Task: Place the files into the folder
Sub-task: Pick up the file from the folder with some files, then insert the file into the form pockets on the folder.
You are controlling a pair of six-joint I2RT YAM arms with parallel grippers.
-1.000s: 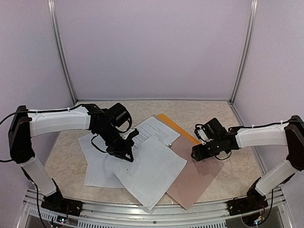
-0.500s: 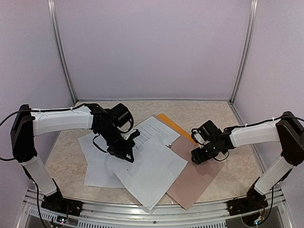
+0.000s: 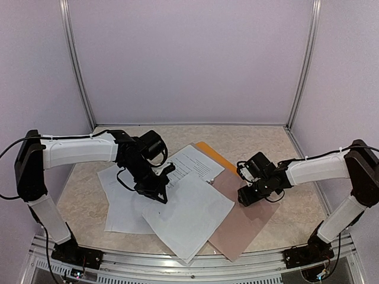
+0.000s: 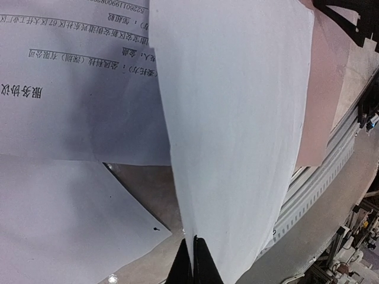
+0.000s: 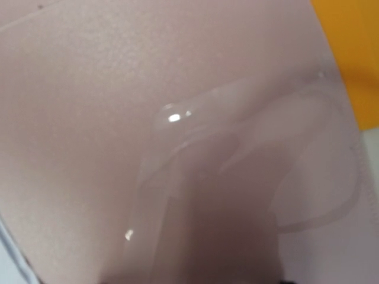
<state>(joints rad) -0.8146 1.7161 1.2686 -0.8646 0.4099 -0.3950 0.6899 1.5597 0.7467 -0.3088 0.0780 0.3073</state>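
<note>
The files are several white sheets spread over the left middle of the table. My left gripper (image 3: 159, 195) is shut on the far-left edge of a blank-faced sheet (image 3: 189, 216). In the left wrist view its black fingertips (image 4: 193, 254) pinch that sheet (image 4: 237, 118), which bows upward. A sheet printed with text (image 3: 192, 163) (image 4: 77, 89) lies behind it. Only a strip of the orange folder (image 3: 220, 158) (image 5: 349, 53) shows. My right gripper (image 3: 243, 198) is down on the pinkish-brown board (image 3: 243, 228). The board (image 5: 118, 89) fills the right wrist view and hides the fingers.
Another white sheet (image 3: 121, 207) (image 4: 59, 219) lies flat at the left. A ridged metal rail (image 3: 177, 260) (image 4: 320, 171) runs along the table's near edge. Pale walls and upright posts close in the beige table (image 3: 260, 139).
My right gripper has slid a little nearer over the pinkish-brown board. The left gripper has stayed on the sheet, which has shifted slightly right.
</note>
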